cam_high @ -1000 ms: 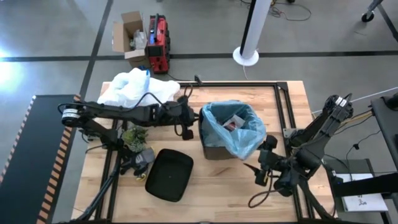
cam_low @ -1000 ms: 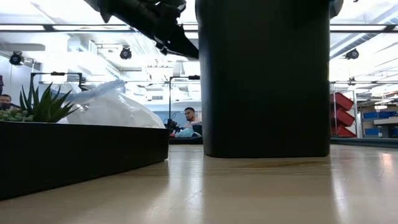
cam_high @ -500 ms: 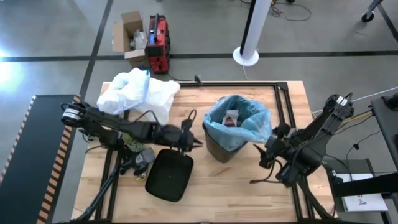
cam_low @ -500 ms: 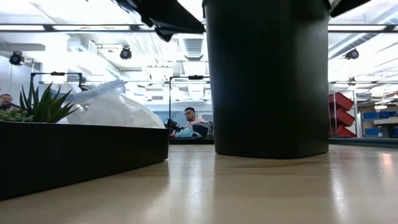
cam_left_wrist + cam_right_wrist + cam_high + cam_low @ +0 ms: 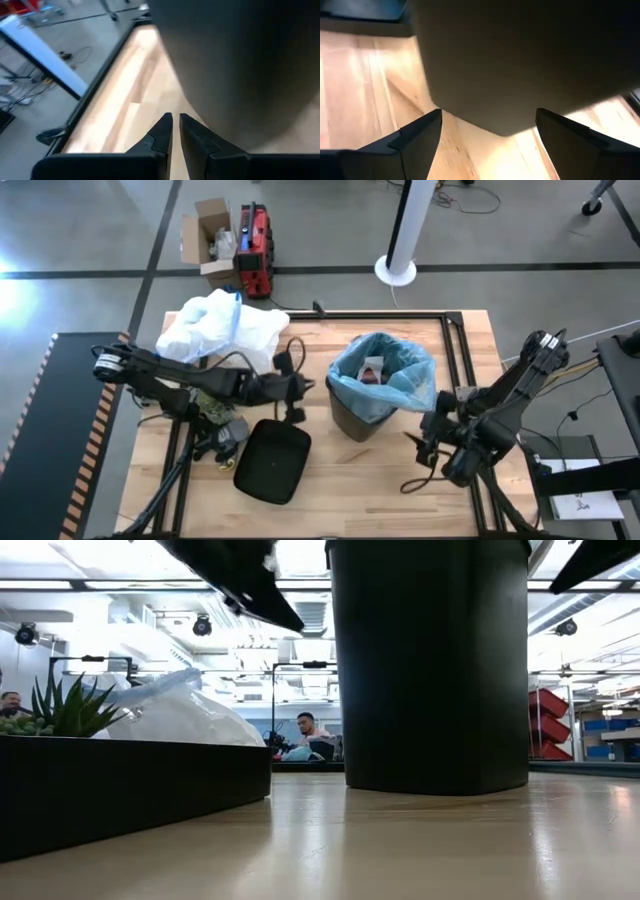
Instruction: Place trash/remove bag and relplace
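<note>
My left tool (image 5: 303, 388) hangs just beside the dark bin (image 5: 355, 420), its fingers (image 5: 161, 134) pressed together on nothing, and my right tool (image 5: 421, 442) waits on the bin's far side from it, spread wide and also empty, facing the bin's lower wall. Between the two stands the bin on the bench (image 5: 340, 500), lined with the light-blue bag (image 5: 400, 385), whose edge is folded out over the rim and drapes down the outside. Some trash (image 5: 375, 373) already lies inside it. I judge the bag thin, soft and slippery, light even with what is in it, and liable to tear or slide out of a shallow pinch. The best hold looks to be the loose overhang at the rim, gathered into a thick fold on the side nearest each tool, while the bin itself, stiff and smooth, may tip or follow the bag upward unless it is steadied.
</note>
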